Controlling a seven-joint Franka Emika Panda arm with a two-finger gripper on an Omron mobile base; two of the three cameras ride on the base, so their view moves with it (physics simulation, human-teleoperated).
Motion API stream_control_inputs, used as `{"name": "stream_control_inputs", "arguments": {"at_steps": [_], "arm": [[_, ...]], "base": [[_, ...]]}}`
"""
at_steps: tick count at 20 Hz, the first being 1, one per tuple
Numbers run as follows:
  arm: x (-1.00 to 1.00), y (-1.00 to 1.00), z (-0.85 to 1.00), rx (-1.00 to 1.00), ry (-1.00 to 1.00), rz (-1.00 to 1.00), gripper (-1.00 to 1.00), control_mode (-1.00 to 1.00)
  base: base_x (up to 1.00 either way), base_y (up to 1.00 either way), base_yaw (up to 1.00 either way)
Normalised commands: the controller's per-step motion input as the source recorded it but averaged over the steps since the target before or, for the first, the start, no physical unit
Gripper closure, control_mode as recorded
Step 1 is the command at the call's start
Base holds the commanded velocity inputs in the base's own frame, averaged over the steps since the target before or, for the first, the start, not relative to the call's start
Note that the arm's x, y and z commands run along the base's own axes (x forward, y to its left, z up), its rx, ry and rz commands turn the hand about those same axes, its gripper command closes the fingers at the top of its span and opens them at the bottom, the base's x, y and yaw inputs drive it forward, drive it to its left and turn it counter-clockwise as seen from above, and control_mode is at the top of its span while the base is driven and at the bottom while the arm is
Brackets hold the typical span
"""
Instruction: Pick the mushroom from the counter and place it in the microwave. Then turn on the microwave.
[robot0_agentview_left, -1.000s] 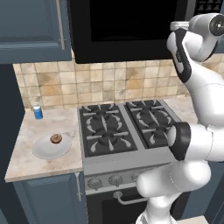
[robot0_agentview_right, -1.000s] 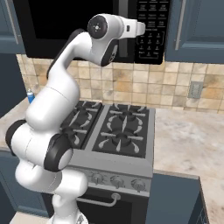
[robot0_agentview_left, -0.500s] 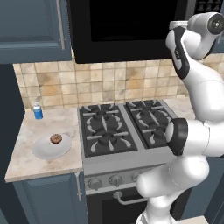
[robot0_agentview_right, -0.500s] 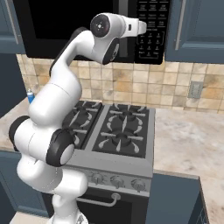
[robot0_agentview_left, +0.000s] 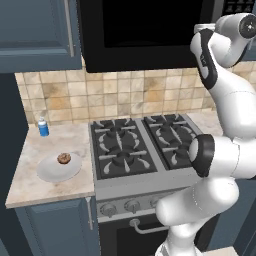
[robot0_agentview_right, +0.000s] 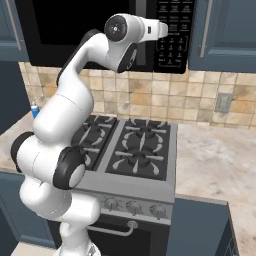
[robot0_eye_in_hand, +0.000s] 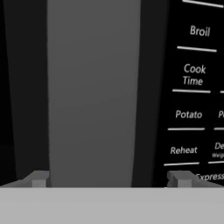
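Up at the microwave front: our gripper (robot0_eye_in_hand: 109, 178) faces the door's long grey handle (robot0_eye_in_hand: 89, 87), keypad (robot0_eye_in_hand: 194, 92) just to one side.
Gripper state: tips stand apart, one on each side of the handle, holding nothing.
Mushroom: we see the mushroom (robot0_agentview_left: 63, 158) on the white plate (robot0_agentview_left: 50, 171), on the counter (robot0_agentview_left: 30, 187) left of the stove (robot0_agentview_left: 145, 145).
Microwave: the microwave (robot0_agentview_left: 145, 30) looks shut.
Key relation: the handle runs upright between the tips; the mushroom lies well below and far left.
Our judgement: open the door first.

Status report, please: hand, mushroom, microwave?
Hand open, empty, fingertips either side of the microwave handle. Door shut. Mushroom on plate, on counter.
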Motion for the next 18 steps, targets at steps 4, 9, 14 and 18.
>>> {"name": "stream_control_inputs", "arguments": {"at_steps": [4,9,14,18], "arm": [[0.00,0.00,0.00,0.00,0.00,0.00,1.00,-1.00],[0.00,0.00,0.00,0.00,0.00,0.00,1.00,-1.00],[0.00,0.00,0.00,0.00,0.00,0.00,1.00,-1.00],[0.00,0.00,0.00,0.00,0.00,0.00,1.00,-1.00]], "base": [[0.00,0.00,0.00],[0.00,0.00,0.00],[0.00,0.00,0.00],[0.00,0.00,0.00]]}}
